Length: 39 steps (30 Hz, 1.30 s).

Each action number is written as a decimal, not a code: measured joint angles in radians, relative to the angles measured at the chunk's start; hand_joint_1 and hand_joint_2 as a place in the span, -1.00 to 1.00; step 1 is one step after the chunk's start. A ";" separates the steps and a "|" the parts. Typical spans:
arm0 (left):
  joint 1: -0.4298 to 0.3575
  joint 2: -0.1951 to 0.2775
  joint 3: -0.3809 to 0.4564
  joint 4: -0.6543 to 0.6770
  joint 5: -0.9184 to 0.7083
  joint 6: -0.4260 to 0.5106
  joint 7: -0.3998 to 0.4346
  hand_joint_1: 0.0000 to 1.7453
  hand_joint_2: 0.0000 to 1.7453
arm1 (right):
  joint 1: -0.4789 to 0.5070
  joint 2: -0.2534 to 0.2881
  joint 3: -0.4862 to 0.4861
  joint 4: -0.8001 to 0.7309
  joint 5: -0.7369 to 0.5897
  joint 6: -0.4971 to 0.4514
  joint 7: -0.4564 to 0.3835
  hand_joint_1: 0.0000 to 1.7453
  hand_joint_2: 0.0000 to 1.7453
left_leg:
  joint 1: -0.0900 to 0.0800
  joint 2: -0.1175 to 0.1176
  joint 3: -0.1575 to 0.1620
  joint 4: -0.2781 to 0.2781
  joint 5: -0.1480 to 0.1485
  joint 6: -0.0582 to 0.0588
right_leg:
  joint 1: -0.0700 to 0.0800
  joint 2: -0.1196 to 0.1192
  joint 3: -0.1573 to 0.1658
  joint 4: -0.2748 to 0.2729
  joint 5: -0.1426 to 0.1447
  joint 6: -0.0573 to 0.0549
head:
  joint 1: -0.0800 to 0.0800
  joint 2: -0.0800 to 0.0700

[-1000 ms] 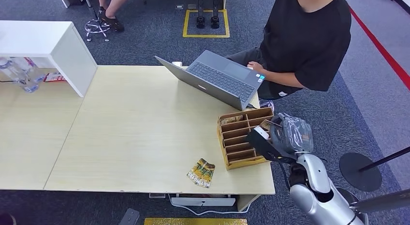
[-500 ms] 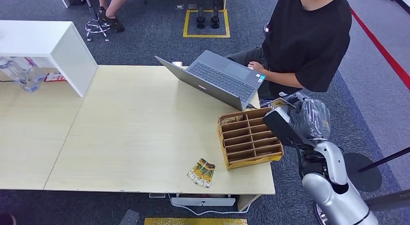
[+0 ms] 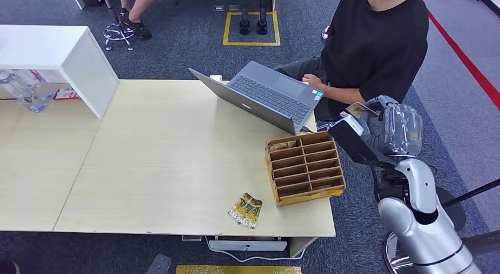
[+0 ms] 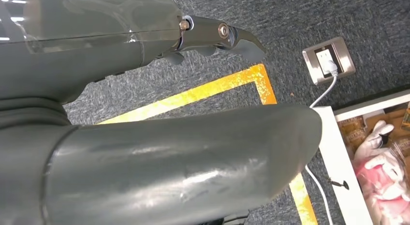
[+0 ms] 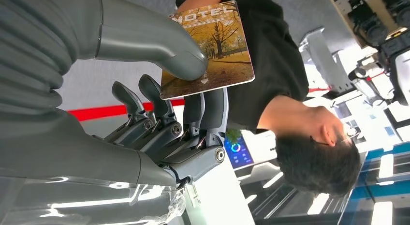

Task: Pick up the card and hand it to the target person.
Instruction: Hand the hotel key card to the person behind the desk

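Note:
My right hand [image 3: 372, 119] is raised past the table's right edge, just in front of the seated person in a black shirt [image 3: 377, 44]. It pinches the card [image 3: 357, 109] between thumb and fingers. In the right wrist view the card [image 5: 208, 46] shows a yellow autumn tree and the word HOTEL, with my right hand [image 5: 159, 118] under it and the person's torso and head behind it. The person's hand [image 3: 311, 81] rests beside the laptop [image 3: 265, 94]. My left hand [image 4: 96, 41] hangs over the carpet with nothing in it, thumb apart from the fingers.
A wooden slotted organizer [image 3: 303, 168] stands at the table's right front, with a card in its far-left slot. A few yellow printed cards lie near the front edge of the table [image 3: 165, 156]. A white shelf [image 3: 59, 56] and bottles [image 3: 23, 88] are at the far left.
My right hand has lifted away from the organizer with the card and swung up and to the right, toward the seated person. The table items have not moved.

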 joint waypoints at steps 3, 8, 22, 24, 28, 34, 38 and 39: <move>-0.002 -0.001 0.000 0.000 -0.006 -0.002 0.006 -1.00 -1.00 | -0.014 -0.007 -0.004 0.012 0.012 0.010 0.002 0.69 1.00 | 0.000 0.000 0.000 0.000 0.000 0.000 | 0.000 0.000 0.000 0.000 0.000 0.000 | 0.000 0.000; -0.007 -0.002 0.000 0.000 -0.011 -0.005 0.006 -1.00 -1.00 | -0.028 -0.015 -0.007 0.045 0.017 0.012 0.006 0.69 1.00 | 0.000 0.000 0.000 0.000 0.000 0.000 | 0.000 0.000 0.000 0.000 0.000 0.000 | 0.000 0.000; -0.013 -0.003 0.000 0.000 -0.015 -0.005 0.008 -1.00 -1.00 | -0.036 -0.031 -0.019 0.126 0.021 0.010 0.007 0.70 1.00 | 0.000 0.000 0.000 0.000 0.000 0.000 | 0.000 0.000 0.000 0.000 0.000 0.000 | 0.000 0.000; -0.014 -0.003 0.000 0.000 -0.015 -0.005 0.008 -1.00 -1.00 | -0.037 -0.032 -0.020 0.131 0.021 0.010 0.007 0.71 1.00 | 0.000 0.000 0.000 0.000 0.000 0.000 | 0.000 0.000 0.000 0.000 0.000 0.000 | 0.000 0.000; -0.016 -0.004 0.000 0.000 -0.016 -0.005 0.008 -1.00 -1.00 | -0.039 -0.035 -0.021 0.144 0.021 0.011 0.008 0.70 1.00 | 0.000 0.000 0.000 0.000 0.000 0.000 | 0.000 0.000 0.000 0.000 0.000 0.000 | 0.000 0.000; -0.017 -0.007 0.000 0.000 -0.017 -0.005 0.009 -1.00 -1.00 | -0.039 -0.036 -0.026 0.170 0.017 0.006 0.008 0.72 1.00 | 0.000 0.000 0.000 0.000 0.000 0.000 | 0.000 0.000 0.000 0.000 0.000 0.000 | 0.000 0.000; -0.017 -0.009 0.000 0.000 -0.019 -0.005 0.009 -1.00 -1.00 | -0.039 -0.037 -0.026 0.183 0.013 0.004 0.006 0.72 1.00 | 0.000 0.000 0.000 0.000 0.000 0.000 | 0.000 0.000 0.000 0.000 0.000 0.000 | 0.000 0.000; -0.017 -0.009 0.000 0.000 -0.020 -0.005 0.009 -1.00 -1.00 | -0.039 -0.037 -0.026 0.185 0.013 0.003 0.005 0.72 1.00 | 0.000 0.000 0.000 0.000 0.000 0.000 | 0.000 0.000 0.000 0.000 0.000 0.000 | 0.000 0.000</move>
